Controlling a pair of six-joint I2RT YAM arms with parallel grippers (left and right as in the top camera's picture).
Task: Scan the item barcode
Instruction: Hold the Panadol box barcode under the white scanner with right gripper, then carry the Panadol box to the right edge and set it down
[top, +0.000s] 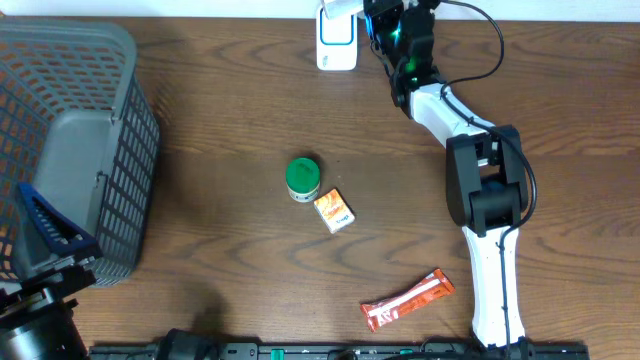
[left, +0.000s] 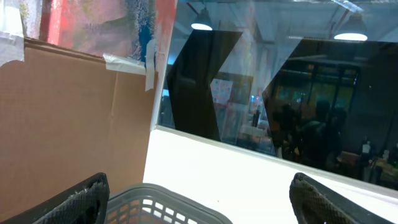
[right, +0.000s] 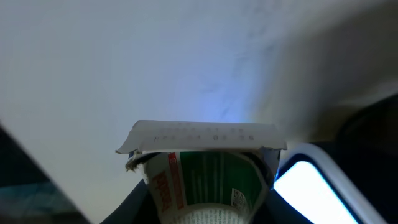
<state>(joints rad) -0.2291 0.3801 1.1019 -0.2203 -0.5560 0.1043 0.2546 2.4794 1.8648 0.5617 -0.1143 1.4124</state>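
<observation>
Right end effector clenched on the item, a small green-and-red printed pack with a white top flap, held up at the far edge of the tabletop just beside the scanner. I judge it is held there so the printed side faces the scanner's lit window; I can't tell whether the barcode itself faces it. Left end effector released, jaws wide, parked above the basket, well out of the way.

Room: the right arm is stretched long, close to the back edge. Green-lidded jar, orange box and snack wrapper lie mid-table, well apart from the scanner.
</observation>
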